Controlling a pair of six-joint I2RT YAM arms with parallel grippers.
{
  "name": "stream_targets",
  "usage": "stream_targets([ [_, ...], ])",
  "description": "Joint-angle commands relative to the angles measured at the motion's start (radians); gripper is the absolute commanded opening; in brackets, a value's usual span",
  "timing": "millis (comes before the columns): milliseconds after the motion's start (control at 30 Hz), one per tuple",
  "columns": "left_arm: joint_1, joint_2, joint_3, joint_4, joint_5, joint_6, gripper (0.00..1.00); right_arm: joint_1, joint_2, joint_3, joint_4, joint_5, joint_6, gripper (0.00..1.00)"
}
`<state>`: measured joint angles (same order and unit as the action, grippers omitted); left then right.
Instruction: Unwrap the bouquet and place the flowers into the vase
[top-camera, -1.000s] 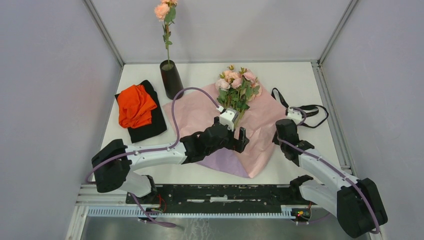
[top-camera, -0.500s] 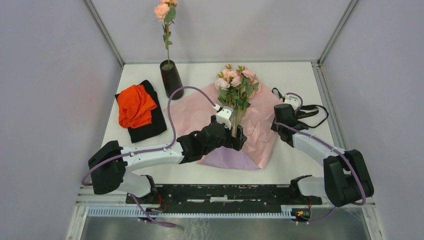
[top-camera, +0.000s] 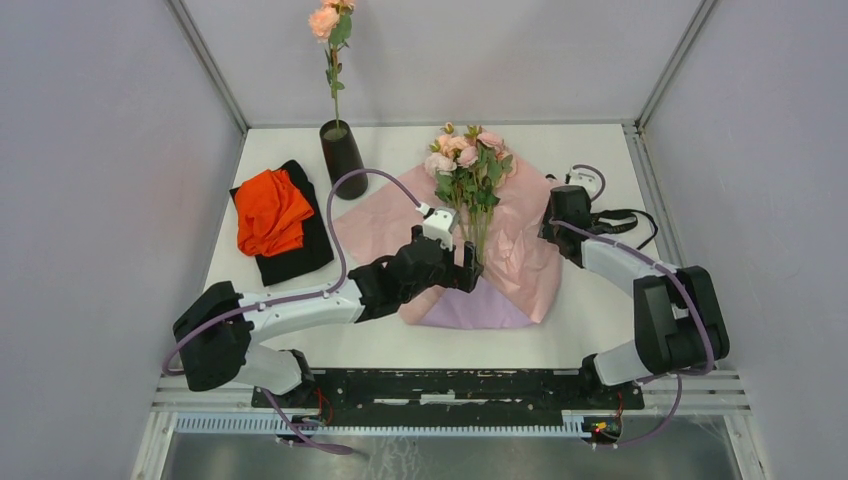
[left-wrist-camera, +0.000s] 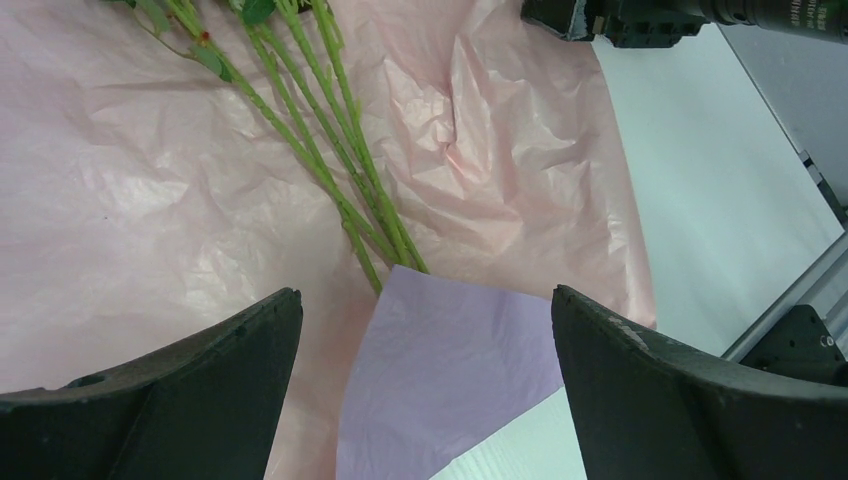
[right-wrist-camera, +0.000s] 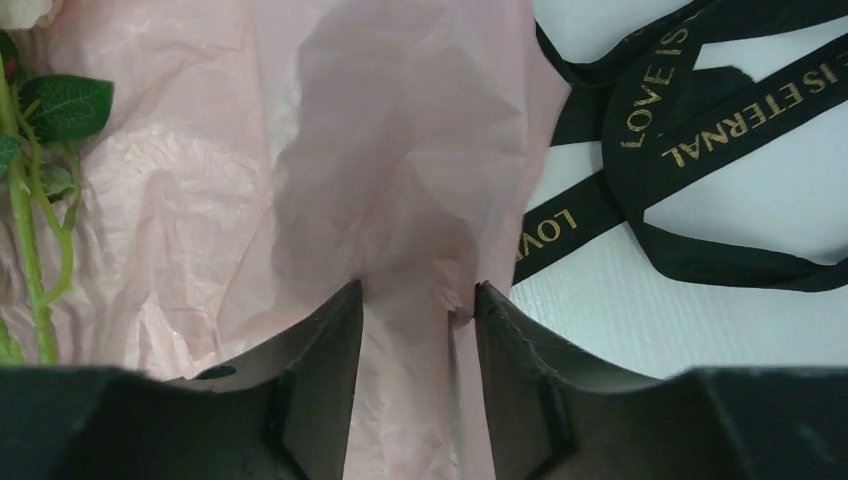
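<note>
From above, the wrapping paper (top-camera: 520, 262) lies spread open in the middle of the counter (top-camera: 600, 150), pink side up, a lilac flap turned over at its near edge. The flowers (top-camera: 465, 165) lie on it, heads toward the back wall and stems running toward the left hand (top-camera: 468, 268), which hangs over the stem ends. The vase (top-camera: 342, 158) stands upright at the back left, off the paper, with a single rose (top-camera: 325, 20) rising from it. Just left of it an orange-red cloth (top-camera: 272, 210) rests on a black cloth (top-camera: 300, 255). The right hand (top-camera: 556, 222) sits at the paper's right edge, the black ribbon (top-camera: 625, 218) loose on the counter beside it.

The left wrist camera shows the left hand (left-wrist-camera: 425, 385) spread wide and gripping nothing. The green stems (left-wrist-camera: 330, 160) slant down to the lilac flap (left-wrist-camera: 450, 370), and the right arm (left-wrist-camera: 650, 15) crowds the top corner.

The right wrist camera shows the right hand (right-wrist-camera: 415, 370) with its fingers (right-wrist-camera: 310, 390) only a narrow way apart, a fold of the pink paper (right-wrist-camera: 400, 180) lying in the gap. The ribbon (right-wrist-camera: 700, 130), lettered in gold, curls on the bare counter to the right; a leaf (right-wrist-camera: 65, 105) shows at far left.
</note>
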<state>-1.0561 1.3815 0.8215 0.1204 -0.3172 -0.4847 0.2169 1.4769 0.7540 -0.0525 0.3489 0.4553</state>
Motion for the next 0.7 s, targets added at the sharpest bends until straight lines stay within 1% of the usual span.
stream_targets([
  [0,0.013,-0.005,0.001,0.024,-0.036,0.022,1.0,0.001,-0.117,-0.027,0.043,0.038,-0.017,0.58],
  [67,0.028,0.011,0.01,0.021,-0.031,0.022,1.0,0.002,-0.204,-0.057,0.04,0.085,-0.036,0.64],
  [133,0.074,0.036,0.021,0.007,0.002,0.002,1.0,0.001,-0.283,-0.061,0.014,0.106,-0.058,0.66],
  [233,0.158,0.076,0.014,0.037,0.103,-0.047,1.0,0.001,-0.37,-0.061,-0.01,0.074,-0.07,0.67],
  [333,0.184,0.133,0.034,0.05,0.156,-0.056,1.0,0.002,-0.423,-0.065,-0.024,0.052,-0.071,0.67],
  [433,0.178,0.19,0.052,0.076,0.26,-0.067,1.0,0.001,-0.462,-0.074,-0.028,0.037,-0.071,0.67],
  [500,0.154,0.209,0.046,0.1,0.308,-0.081,1.0,0.002,-0.478,-0.076,-0.025,0.039,-0.078,0.67],
  [567,0.103,0.204,0.032,0.105,0.31,-0.086,1.0,0.002,-0.476,-0.075,-0.02,0.036,-0.09,0.67],
  [667,0.023,0.167,0.015,0.068,0.293,-0.117,1.0,0.002,-0.444,-0.07,-0.019,0.017,-0.095,0.67],
])
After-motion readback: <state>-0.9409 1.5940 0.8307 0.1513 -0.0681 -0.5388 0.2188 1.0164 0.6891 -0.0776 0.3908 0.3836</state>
